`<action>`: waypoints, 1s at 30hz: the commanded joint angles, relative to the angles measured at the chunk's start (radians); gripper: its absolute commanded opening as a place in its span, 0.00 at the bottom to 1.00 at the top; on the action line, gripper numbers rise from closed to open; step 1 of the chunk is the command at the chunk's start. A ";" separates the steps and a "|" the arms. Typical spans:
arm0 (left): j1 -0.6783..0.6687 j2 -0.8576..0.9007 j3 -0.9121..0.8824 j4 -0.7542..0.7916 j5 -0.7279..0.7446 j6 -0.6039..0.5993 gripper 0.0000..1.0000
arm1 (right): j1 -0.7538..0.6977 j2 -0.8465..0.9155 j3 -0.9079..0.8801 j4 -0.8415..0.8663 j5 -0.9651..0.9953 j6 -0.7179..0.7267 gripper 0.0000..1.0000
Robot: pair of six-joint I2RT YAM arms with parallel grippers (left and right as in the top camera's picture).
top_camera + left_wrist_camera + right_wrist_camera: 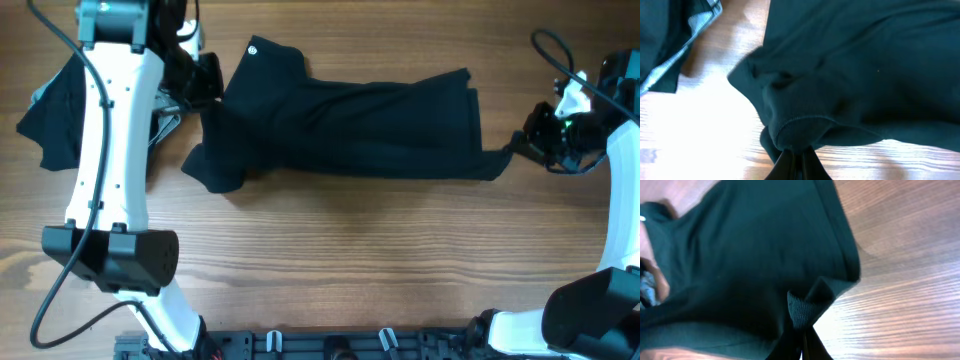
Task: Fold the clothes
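Note:
A large black shirt lies stretched across the far middle of the wooden table, with a small white logo near its top left corner. My left gripper is shut on the shirt's left end; the left wrist view shows the fabric bunched into the closed jaws. My right gripper is shut on the shirt's right corner; the right wrist view shows the hem pinched in the jaws. A second black garment lies at the far left.
A piece with grey trim lies under the left arm and shows in the left wrist view. A black rail runs along the near edge. Bare wood fills the near half.

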 commanded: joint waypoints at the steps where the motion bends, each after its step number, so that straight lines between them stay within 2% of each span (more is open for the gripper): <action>1: -0.060 -0.105 -0.208 -0.003 -0.023 -0.078 0.04 | 0.002 -0.003 0.007 -0.049 0.095 -0.020 0.08; 4: -0.108 -0.173 -0.468 0.000 -0.121 -0.174 0.04 | 0.002 -0.003 -0.034 -0.065 0.148 0.008 0.09; 8: -0.133 -0.225 -0.759 0.056 -0.124 -0.215 0.04 | 0.002 -0.003 -0.206 0.016 0.285 0.119 0.06; 12: -0.133 -0.227 -0.946 0.092 -0.089 -0.227 0.04 | 0.002 -0.003 -0.350 0.056 0.367 0.171 0.07; 15: -0.133 -0.227 -0.954 0.091 -0.072 -0.223 0.05 | 0.002 -0.003 -0.407 0.065 0.375 0.178 0.11; 19: -0.133 -0.243 -0.954 0.061 0.002 -0.224 0.05 | 0.002 -0.003 -0.409 0.059 0.389 0.199 0.09; 24: -0.133 -0.377 -1.031 0.038 0.032 -0.332 0.07 | 0.002 -0.003 -0.451 0.090 0.424 0.254 0.10; 26: -0.133 -0.406 -1.084 0.038 0.075 -0.332 0.09 | 0.002 -0.002 -0.456 0.091 0.446 0.255 0.11; 27: -0.133 -0.408 -1.099 0.038 0.076 -0.332 0.11 | 0.002 -0.002 -0.456 0.093 0.450 0.254 0.17; 28: -0.133 -0.408 -1.103 0.038 0.083 -0.332 0.17 | 0.002 -0.002 -0.456 0.096 0.450 0.254 0.29; 30: -0.132 -0.408 -1.102 0.053 0.081 -0.328 0.24 | 0.001 -0.003 -0.454 0.139 0.489 0.253 0.58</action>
